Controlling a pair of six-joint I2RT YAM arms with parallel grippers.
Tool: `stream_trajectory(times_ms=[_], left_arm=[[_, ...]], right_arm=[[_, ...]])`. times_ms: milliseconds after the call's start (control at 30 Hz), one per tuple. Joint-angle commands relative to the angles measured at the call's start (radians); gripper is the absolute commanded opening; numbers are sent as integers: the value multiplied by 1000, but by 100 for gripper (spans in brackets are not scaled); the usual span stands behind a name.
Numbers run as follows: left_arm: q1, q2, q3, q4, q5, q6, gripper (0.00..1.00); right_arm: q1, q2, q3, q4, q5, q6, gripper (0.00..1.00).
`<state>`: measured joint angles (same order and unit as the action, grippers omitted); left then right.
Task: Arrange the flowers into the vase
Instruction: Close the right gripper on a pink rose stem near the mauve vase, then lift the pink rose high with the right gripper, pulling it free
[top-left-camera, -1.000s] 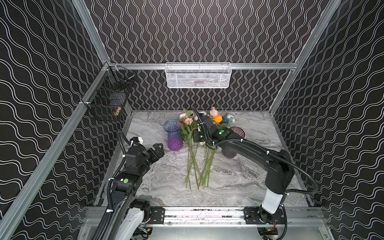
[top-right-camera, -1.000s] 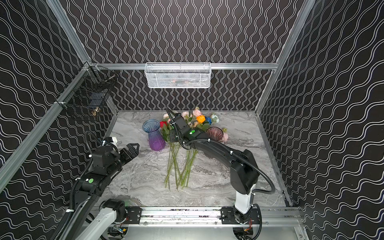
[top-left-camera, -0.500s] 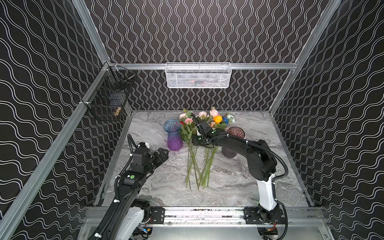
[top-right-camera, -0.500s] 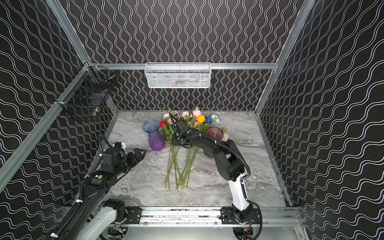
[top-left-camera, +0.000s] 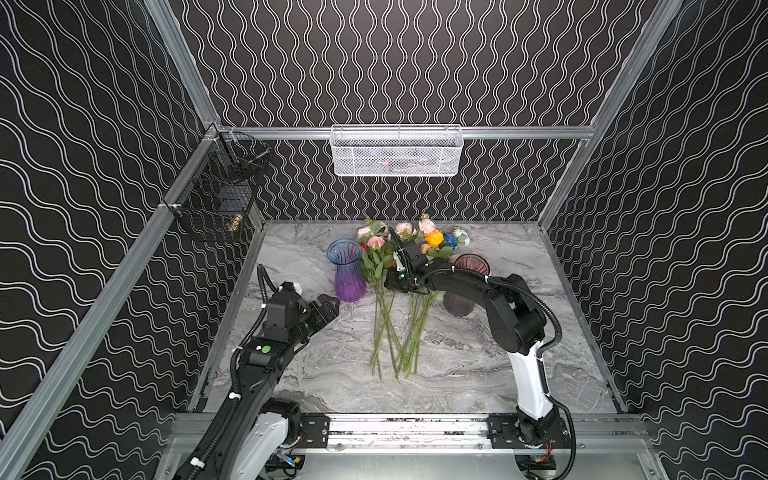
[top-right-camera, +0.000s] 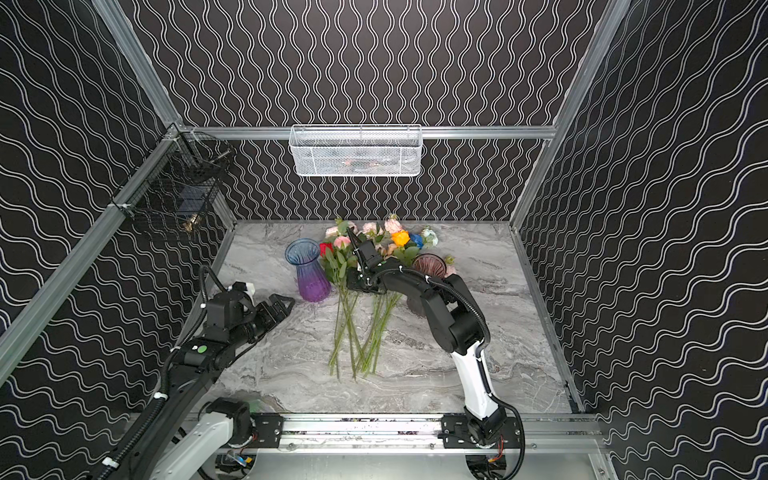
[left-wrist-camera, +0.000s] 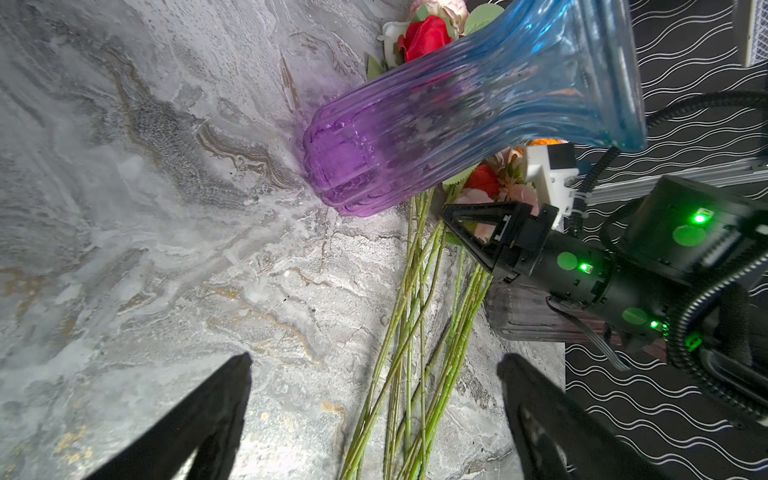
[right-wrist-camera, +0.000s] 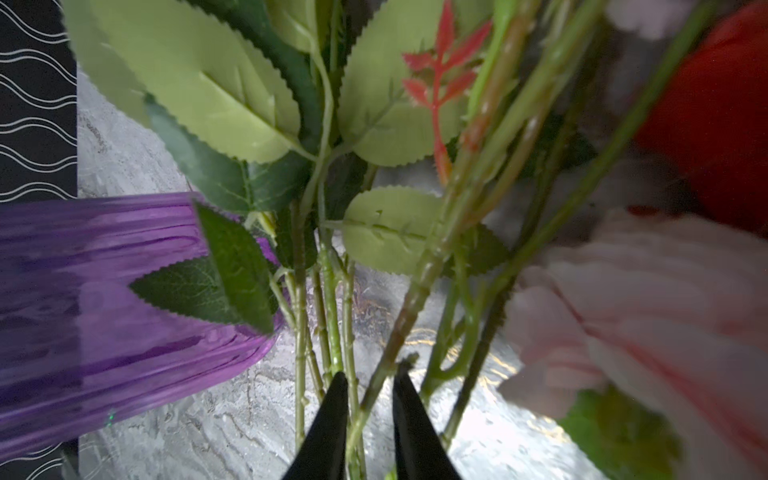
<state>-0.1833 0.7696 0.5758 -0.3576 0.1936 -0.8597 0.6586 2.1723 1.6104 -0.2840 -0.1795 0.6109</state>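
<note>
The flowers (top-left-camera: 395, 328) lie in a bundle on the marble table, blooms toward the back wall and green stems (top-right-camera: 353, 332) toward the front. The blue-to-purple glass vase (top-left-camera: 347, 270) (top-right-camera: 309, 270) stands upright just left of them and holds nothing. My right gripper (top-left-camera: 388, 286) (top-right-camera: 351, 284) is down among the stems beside the vase's base. In the right wrist view its jaws (right-wrist-camera: 368, 370) stand narrowly apart astride one stem (right-wrist-camera: 399, 328), with a gap still showing. My left gripper (top-left-camera: 328, 301) (left-wrist-camera: 374, 361) hovers wide open and holds nothing, short of the vase (left-wrist-camera: 436, 124).
A second, smoky pink vase (top-left-camera: 469, 266) (top-right-camera: 428, 264) stands right of the flowers, partly behind my right arm. A white mesh basket (top-left-camera: 395, 151) hangs on the back wall. A black wire basket (top-left-camera: 216, 195) hangs on the left wall.
My right arm has folded its elbow back, lowering the gripper to the stems, and its jaws have narrowed. My left arm has moved forward toward the vase, jaws still wide.
</note>
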Motion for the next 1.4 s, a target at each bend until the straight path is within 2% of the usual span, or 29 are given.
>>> stream_trajectory(times_ms=[0,133,233,400,600,700,833,900,1100,1367], left_arm=[[1,0,12,1,-1,14,96],[1,0,18,-9,-3,19,96],[1,-10,20,-20,-6,23,96],[1,-51,32,-28,3,10,97],[1,-103,14,-26,30,-13,97],[1,-95,16,-40,35,-7,97],[1,-57,56,-59,47,6,97],[1,-53,69,-67,46,9,97],[1,-85,102,-86,-13,21,97],[1,-94,108,-35,22,41,97]], right_arm=[[-6,15,10,31,-29,27,23],[-9,16,1,57,-46,37,22],[-11,5,-6,63,-44,43,7],[-11,-91,-72,97,-15,83,0],[-3,-117,-87,85,17,84,0],[0,-150,-122,132,21,99,0],[8,-206,-161,113,66,58,0],[9,-246,-166,69,126,11,0],[11,-388,-220,89,256,-113,0],[49,-559,-219,150,364,-236,0]])
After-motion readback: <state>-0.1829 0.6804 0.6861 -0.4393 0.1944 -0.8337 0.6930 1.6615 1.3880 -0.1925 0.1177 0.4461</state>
